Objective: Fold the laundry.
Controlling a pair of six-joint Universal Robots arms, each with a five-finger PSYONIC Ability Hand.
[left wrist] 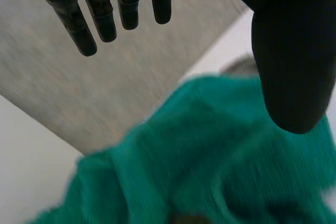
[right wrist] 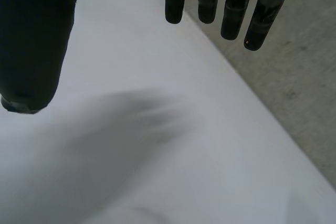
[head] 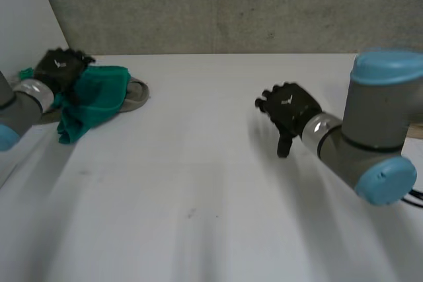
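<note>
Grey cloth (head: 137,92) peeking from under the heap at ten o'clock on the tabletop (head: 198,183). Green cloth (head: 92,100) crumpled there beneath left hand (head: 61,67), fingers (left wrist: 81,27) spread straight. Right hand (head: 289,109) at three o'clock, likewise spread.

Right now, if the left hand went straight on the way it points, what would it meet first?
Most likely the green cloth, bunched just ahead of the left hand and its open fingers. Beyond it lies a grey cloth on the white table. Depth is unclear, so go slowly.
</note>
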